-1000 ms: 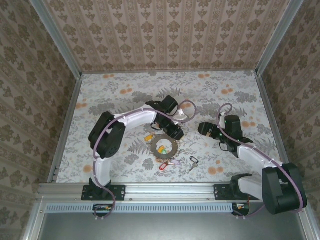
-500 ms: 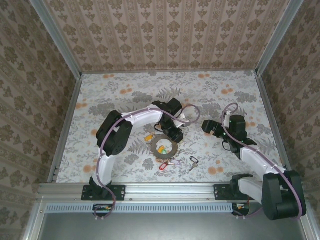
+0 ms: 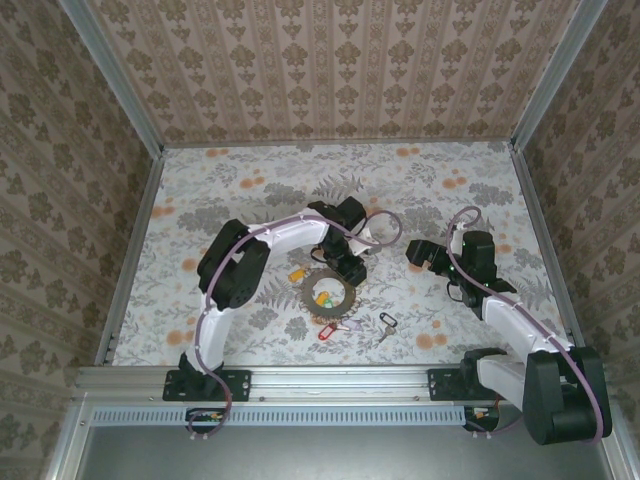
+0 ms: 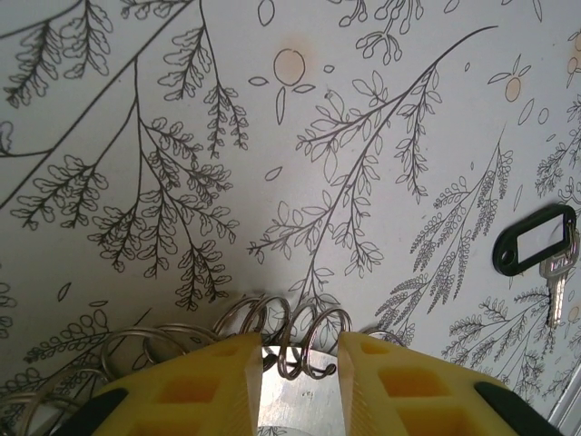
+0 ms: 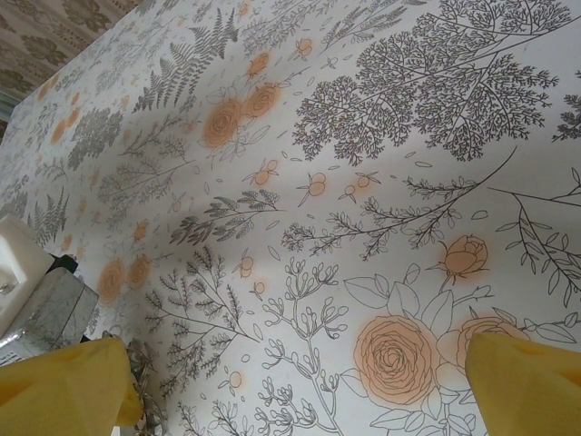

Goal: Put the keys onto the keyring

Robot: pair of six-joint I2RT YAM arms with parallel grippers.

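1. The left end effector (image 3: 345,266) is down at the far right edge of the keyring (image 3: 309,296), near the middle of the table (image 3: 230,190).
2. In the left wrist view its yellow fingers (image 4: 204,386) stand narrow, with a few wire coils of the keyring pinched between them.
3. The keyring lies flat on the flowered cloth.
4. A green-tagged key (image 3: 323,298) sits inside the ring's hole; I cannot tell whether it is threaded on.
5. A yellow-tagged key (image 3: 296,272) lies just outside the ring's far left edge.
6. A red-tagged key (image 3: 327,333) lies just beside the ring's near edge, and a black-tagged key (image 3: 387,320) lies to its right, apart from the ring.
7. The right end effector (image 3: 415,255) hangs to the right of the ring, well apart from it. Its jaws are wide, with bare cloth between them.
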